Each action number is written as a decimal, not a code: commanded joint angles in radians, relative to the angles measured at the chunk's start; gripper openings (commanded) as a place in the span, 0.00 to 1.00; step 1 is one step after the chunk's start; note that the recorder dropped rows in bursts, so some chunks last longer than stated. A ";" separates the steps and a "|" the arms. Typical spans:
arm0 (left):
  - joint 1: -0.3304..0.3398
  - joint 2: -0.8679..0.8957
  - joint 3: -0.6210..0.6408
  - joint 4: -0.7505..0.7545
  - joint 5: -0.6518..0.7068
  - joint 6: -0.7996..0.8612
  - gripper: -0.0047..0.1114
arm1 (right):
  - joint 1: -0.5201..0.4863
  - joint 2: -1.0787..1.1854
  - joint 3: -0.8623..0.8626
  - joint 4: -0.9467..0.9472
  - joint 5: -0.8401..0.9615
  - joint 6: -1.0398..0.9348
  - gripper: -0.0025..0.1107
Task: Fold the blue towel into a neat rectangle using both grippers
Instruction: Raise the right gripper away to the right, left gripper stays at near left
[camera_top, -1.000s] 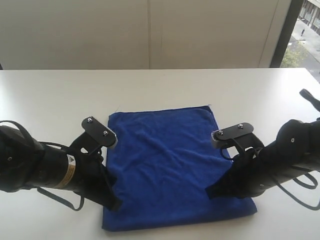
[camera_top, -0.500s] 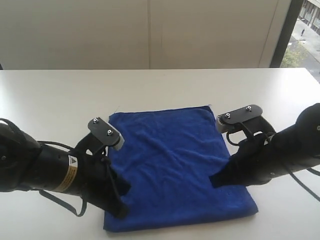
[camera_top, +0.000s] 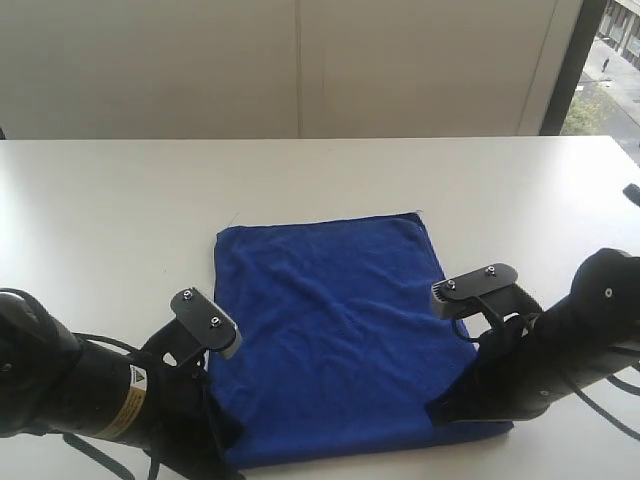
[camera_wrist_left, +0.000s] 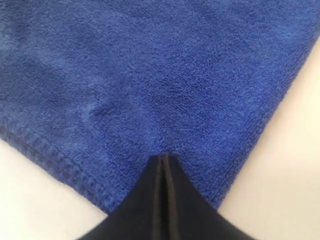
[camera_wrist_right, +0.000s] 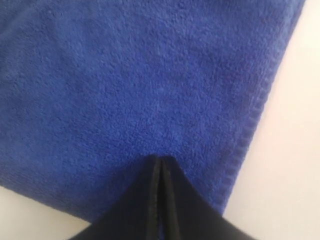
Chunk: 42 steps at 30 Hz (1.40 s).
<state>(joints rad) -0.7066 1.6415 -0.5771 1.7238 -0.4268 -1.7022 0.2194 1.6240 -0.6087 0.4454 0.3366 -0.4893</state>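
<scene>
The blue towel (camera_top: 330, 330) lies flat on the white table as a single rectangle with slight wrinkles. My left gripper (camera_top: 226, 440) sits low at the towel's near left corner. In the left wrist view its jaws (camera_wrist_left: 164, 157) are shut, tips resting on top of the cloth (camera_wrist_left: 150, 75) just inside the hemmed corner. My right gripper (camera_top: 445, 412) is at the near right corner. Its jaws (camera_wrist_right: 159, 159) are also shut, tips on the cloth (camera_wrist_right: 140, 75) beside the side hem. No cloth shows pinched between either pair of jaws.
The white table (camera_top: 120, 200) spreads wide to the left, right and beyond the towel. A pale wall runs behind it, with a window (camera_top: 610, 60) at the far right. Both black arms lie low over the table's near edge.
Both arms have drawn back toward the near edge, the left one also dropping lower, to the towel's near corners. The jaws stay shut and the towel stays flat.
</scene>
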 joint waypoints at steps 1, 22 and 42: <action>-0.006 0.008 0.031 0.021 0.042 -0.003 0.04 | 0.000 0.011 0.030 -0.029 0.005 0.030 0.02; -0.004 -0.095 -0.019 0.021 0.030 -0.002 0.04 | 0.002 -0.193 -0.001 -0.215 -0.043 0.267 0.02; -0.004 -0.010 -0.040 0.021 -0.017 -0.014 0.04 | 0.002 -0.521 -0.083 -0.221 0.163 0.263 0.02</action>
<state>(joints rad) -0.7109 1.6235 -0.6240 1.7349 -0.4523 -1.7172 0.2212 1.1099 -0.6868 0.2283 0.4984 -0.2265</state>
